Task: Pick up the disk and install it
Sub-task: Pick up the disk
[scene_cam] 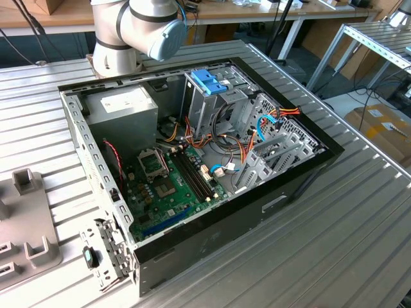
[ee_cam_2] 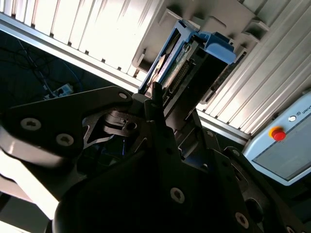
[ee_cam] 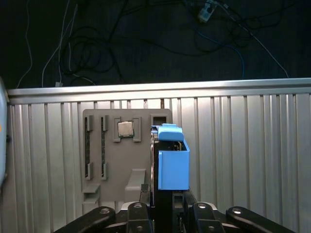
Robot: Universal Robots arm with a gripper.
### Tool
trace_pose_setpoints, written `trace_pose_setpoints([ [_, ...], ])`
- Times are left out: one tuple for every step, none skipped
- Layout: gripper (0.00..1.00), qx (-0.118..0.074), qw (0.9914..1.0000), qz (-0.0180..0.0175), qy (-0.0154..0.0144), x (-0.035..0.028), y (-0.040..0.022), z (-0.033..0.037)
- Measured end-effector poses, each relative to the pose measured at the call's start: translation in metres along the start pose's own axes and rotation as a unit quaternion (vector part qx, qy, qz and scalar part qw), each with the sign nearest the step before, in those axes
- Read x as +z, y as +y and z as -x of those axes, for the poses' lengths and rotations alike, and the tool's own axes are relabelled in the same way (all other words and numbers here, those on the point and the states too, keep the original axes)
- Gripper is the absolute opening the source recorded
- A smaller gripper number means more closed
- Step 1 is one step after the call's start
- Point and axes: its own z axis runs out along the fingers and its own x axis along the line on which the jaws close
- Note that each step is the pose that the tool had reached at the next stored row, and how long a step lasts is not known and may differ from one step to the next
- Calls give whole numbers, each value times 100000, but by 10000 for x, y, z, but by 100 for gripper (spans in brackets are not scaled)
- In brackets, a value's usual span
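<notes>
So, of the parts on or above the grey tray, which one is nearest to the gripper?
The disk in the blue frame, held in the gripper above the tray. The small square chip lies flat on the tray, farther off.

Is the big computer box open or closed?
Open. In the exterior view the computer case has no cover on top, so its green circuit board and cables show.
</notes>
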Motion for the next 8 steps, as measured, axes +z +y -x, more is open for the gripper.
trace_pose_setpoints([
  [35,-2,100000,-6,8,-2,0,0],
  [35,-1,100000,-8,9,-2,0,0],
  [35,-1,100000,-4,11,-3,0,0],
  [35,-1,100000,-1,12,-4,0,0],
  [35,0,100000,-1,11,-4,0,0],
  [35,0,100000,6,15,-5,-1,0],
  [35,5,100000,14,20,-6,-8,1],
  [35,-3,100000,6,17,-5,-15,1],
])
